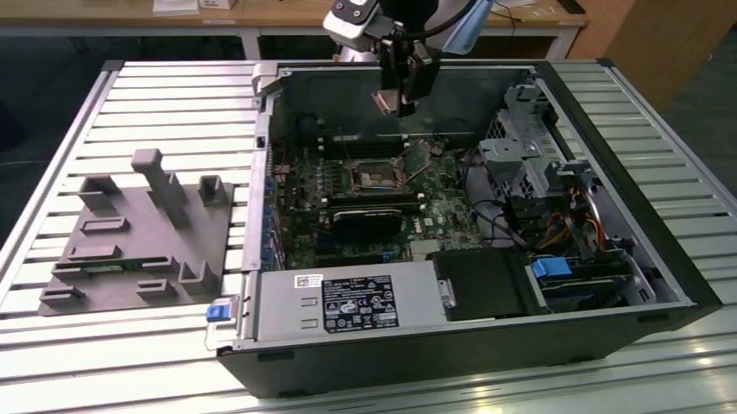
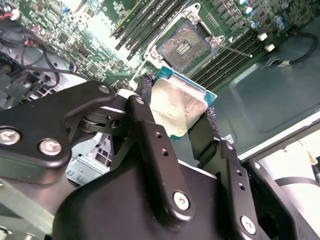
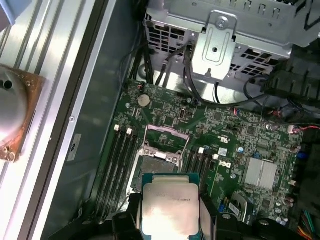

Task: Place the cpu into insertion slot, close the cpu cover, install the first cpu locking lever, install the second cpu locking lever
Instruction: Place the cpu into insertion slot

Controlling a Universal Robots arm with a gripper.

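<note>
My gripper (image 1: 401, 102) hangs above the open black computer case (image 1: 645, 259), shut on the cpu (image 1: 385, 102). In both wrist views the cpu (image 2: 176, 104) (image 3: 170, 206) is a pale silvery square chip with a teal edge, clamped between the two black fingers (image 2: 150, 130). The insertion slot (image 1: 377, 175) (image 2: 184, 46) (image 3: 156, 167) lies open on the green board below, dark centre exposed. The cpu cover (image 3: 164, 142), a silvery frame, stands swung back at the slot's far edge. A thin metal lever (image 2: 235, 50) lies beside the slot.
A grey parts fixture (image 1: 138, 233) sits on the slatted table at the exterior view's left. Inside the case are a black heatsink block (image 1: 366, 220), long memory slots (image 3: 120, 155), a metal drive cage (image 1: 524, 159) and a power supply (image 1: 340, 304).
</note>
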